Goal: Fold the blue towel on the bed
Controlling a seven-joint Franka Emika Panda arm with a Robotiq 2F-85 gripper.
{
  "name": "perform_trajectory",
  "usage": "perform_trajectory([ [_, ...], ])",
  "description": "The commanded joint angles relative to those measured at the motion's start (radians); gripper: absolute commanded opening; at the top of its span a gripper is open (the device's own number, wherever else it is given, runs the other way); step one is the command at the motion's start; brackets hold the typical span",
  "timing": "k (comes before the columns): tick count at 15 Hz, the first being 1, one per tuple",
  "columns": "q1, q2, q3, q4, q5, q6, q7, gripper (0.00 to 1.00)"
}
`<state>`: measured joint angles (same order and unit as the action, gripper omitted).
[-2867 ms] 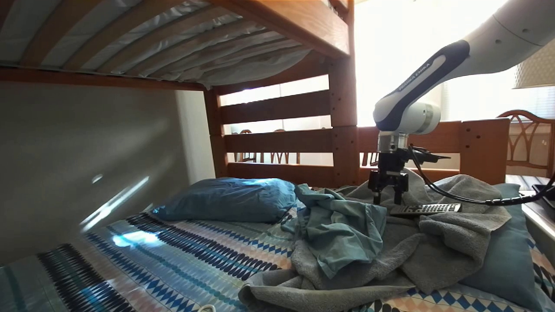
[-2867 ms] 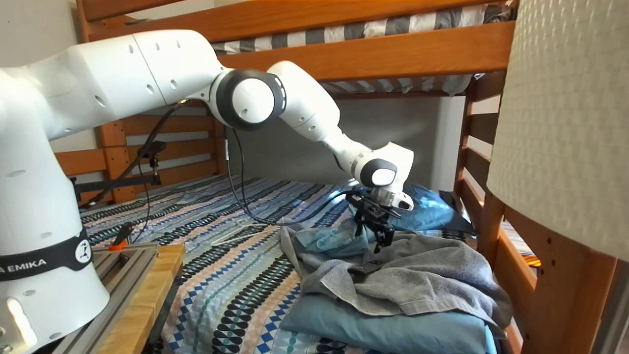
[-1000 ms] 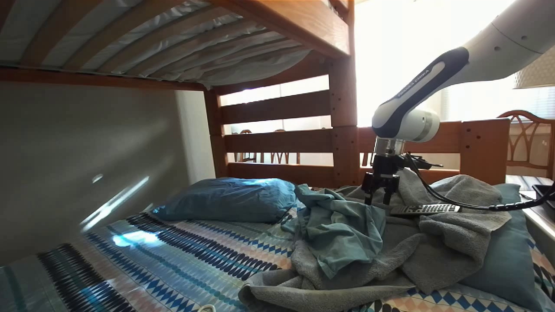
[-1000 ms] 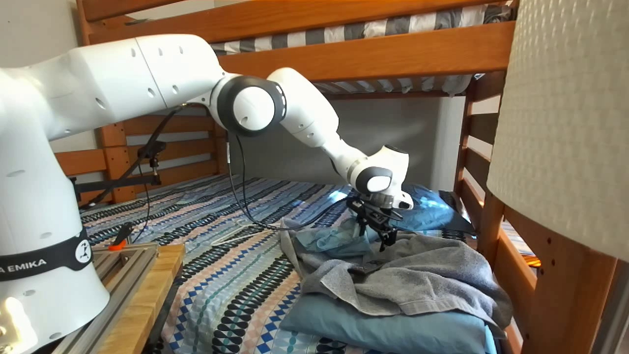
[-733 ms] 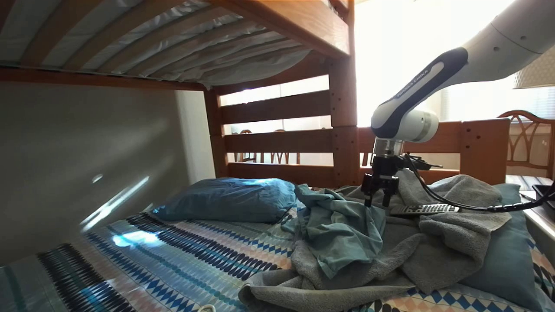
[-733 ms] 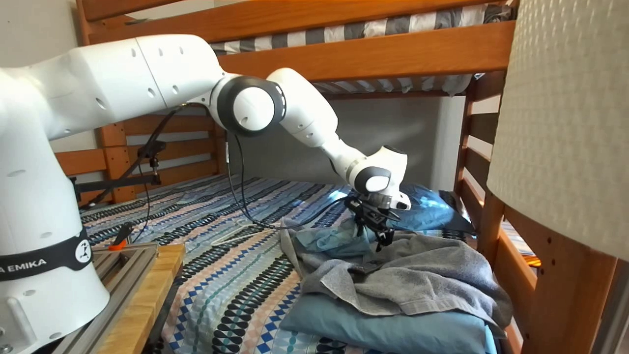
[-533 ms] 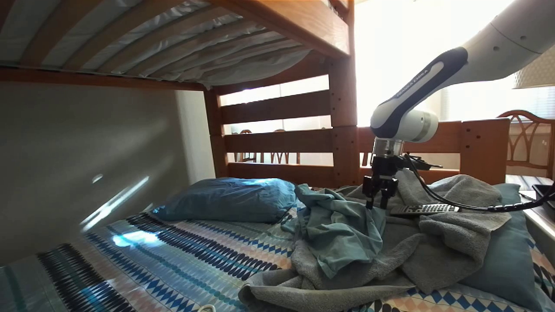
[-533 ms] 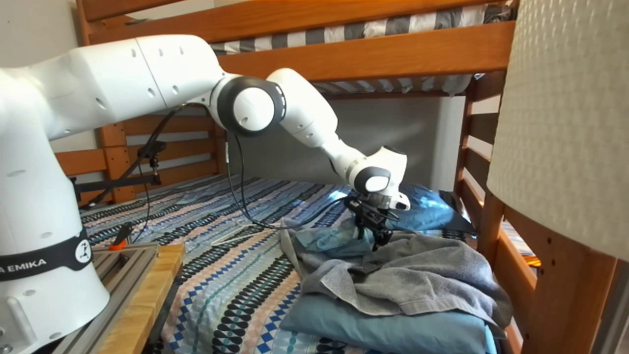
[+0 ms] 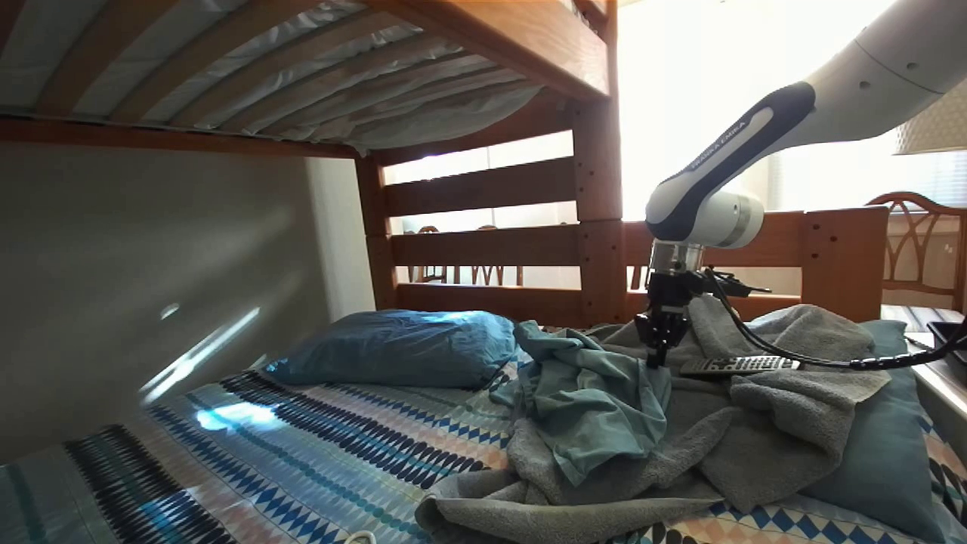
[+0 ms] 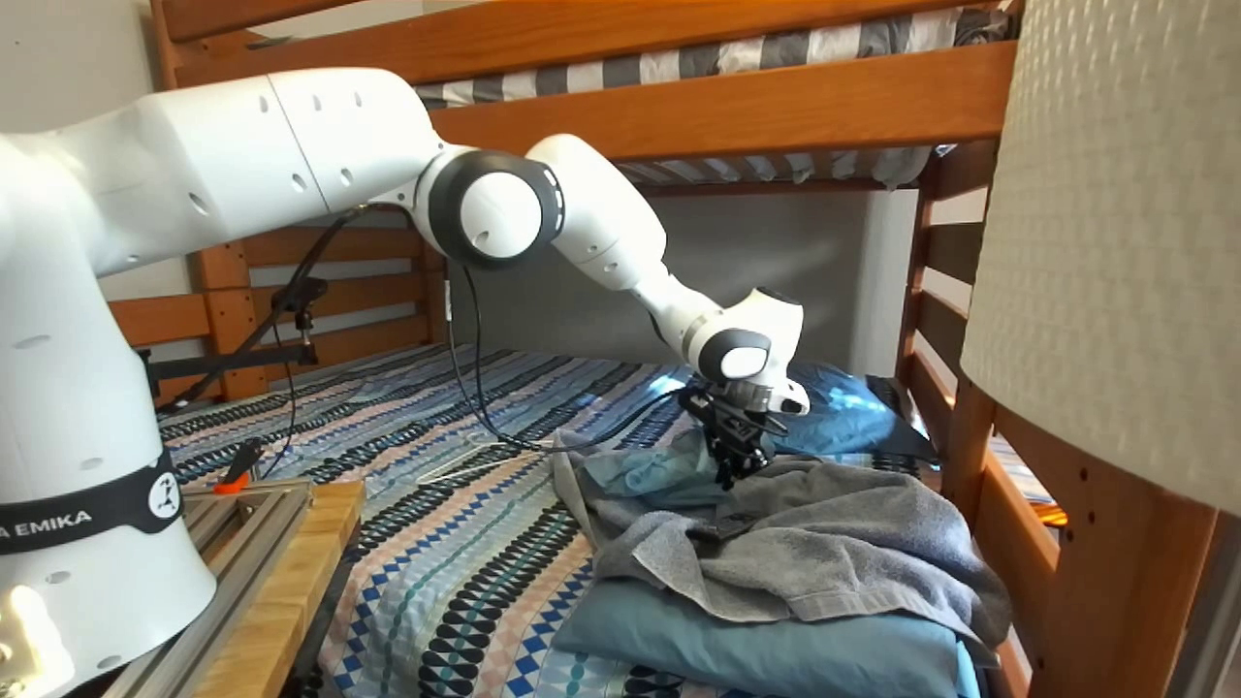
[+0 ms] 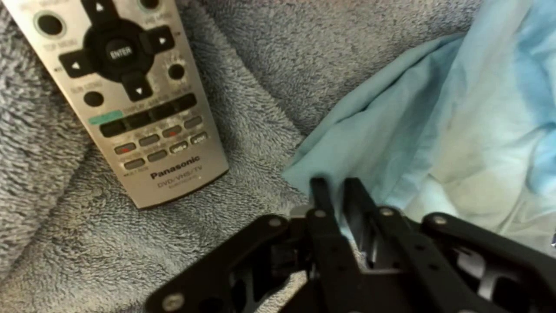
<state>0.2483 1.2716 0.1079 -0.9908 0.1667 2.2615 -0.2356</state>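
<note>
The blue towel [image 9: 597,415] is a crumpled light-blue cloth, lying loosely on the bed [image 10: 436,572] over a larger grey fleecy cloth [image 9: 793,423]. In the wrist view one corner of the blue towel [image 11: 369,148] reaches in under the fingertips. My gripper [image 11: 335,180] points down at that corner, its fingers a narrow gap apart with blue fabric showing in the gap. Whether the fabric is pinched cannot be made out. Both exterior views place the gripper [image 9: 657,363] low, at the towel's edge nearest the remote.
A silver remote control [image 11: 121,108] rests on the grey cloth beside the gripper. One blue pillow [image 9: 400,347] lies by the headboard, another pillow [image 10: 776,635] partly under the grey cloth. The upper bunk rail [image 10: 737,107] spans overhead. A lampshade [image 10: 1115,242] stands close to the camera.
My gripper has come down and slightly leftward in an exterior view, onto the towel's corner. Its fingers have drawn together from wide apart to a narrow gap. The cloths look unmoved.
</note>
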Motion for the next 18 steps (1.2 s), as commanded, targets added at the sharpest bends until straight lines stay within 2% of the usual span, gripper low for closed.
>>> perform_trajectory([
  [1,-0.002,-0.001,0.005,0.002,0.011,-0.013,0.018,0.00],
  [12,-0.001,0.000,0.002,0.000,0.003,0.000,0.011,0.01],
  [15,0.081,-0.011,-0.022,0.024,-0.086,-0.047,-0.035,0.00],
  [18,0.152,-0.045,-0.006,0.007,-0.136,-0.024,-0.079,0.00],
])
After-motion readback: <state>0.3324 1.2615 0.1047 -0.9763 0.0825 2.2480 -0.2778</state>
